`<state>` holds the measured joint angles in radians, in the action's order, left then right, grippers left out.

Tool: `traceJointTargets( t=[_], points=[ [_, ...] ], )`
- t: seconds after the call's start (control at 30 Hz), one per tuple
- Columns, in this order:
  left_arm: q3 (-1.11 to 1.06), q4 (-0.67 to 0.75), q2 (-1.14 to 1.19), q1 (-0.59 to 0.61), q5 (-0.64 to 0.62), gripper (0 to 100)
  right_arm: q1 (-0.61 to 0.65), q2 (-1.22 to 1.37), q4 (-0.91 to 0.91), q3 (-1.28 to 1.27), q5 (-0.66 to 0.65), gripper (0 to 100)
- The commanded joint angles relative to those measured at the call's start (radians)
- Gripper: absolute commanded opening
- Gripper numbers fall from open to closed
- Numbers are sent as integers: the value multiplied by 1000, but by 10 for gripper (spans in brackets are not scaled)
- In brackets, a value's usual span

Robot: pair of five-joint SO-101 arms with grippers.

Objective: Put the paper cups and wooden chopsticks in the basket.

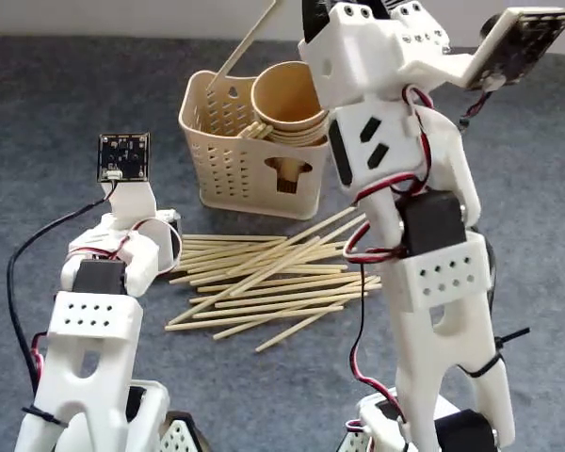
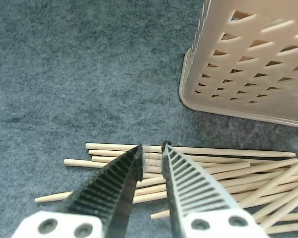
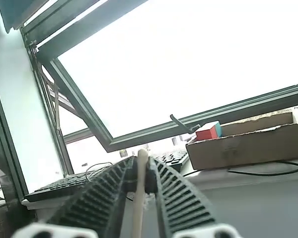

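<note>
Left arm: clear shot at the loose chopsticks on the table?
Probably yes. The left gripper hangs right over the chopstick pile, jaws slightly apart, nothing between; the basket stands aside.

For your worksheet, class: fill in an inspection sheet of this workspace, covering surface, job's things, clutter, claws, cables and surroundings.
Surface: grey carpet, flat.
Job's things: paper cups stacked inside the basket; loose chopsticks piled on the carpet in front of it.
Clutter: nothing seen.
Claws: left claw open, low over the pile's ends; right claw shut on one chopstick, raised high.
Cables: red and black wires along the right arm; black cable by the left arm.
Surroundings: open window, keyboard, cardboard box.
</note>
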<state>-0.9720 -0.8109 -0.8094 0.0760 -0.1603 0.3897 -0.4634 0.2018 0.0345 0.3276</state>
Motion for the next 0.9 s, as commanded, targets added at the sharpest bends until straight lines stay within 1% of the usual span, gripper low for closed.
traceJointTargets(
  t=[0.0, 0.33, 0.57, 0.73, 0.8, 0.87],
  points=[
    [12, 18, -27, 5, -2, 81, -12, -21, -159, -94, -12, 5],
    [12, 18, -27, 5, -2, 81, -7, -19, -325, -335, -12, 5],
    [12, 18, -27, 5, -2, 81, -4, -19, -351, -427, -21, 8],
    [12, 18, -27, 5, -2, 81, 44, 18, -351, -458, -238, 9],
    [12, 18, -27, 5, -2, 81, 64, 24, -351, -475, -273, 9],
    [12, 18, -27, 5, -2, 81, 84, 21, -351, -489, -273, 10]
  ],
)
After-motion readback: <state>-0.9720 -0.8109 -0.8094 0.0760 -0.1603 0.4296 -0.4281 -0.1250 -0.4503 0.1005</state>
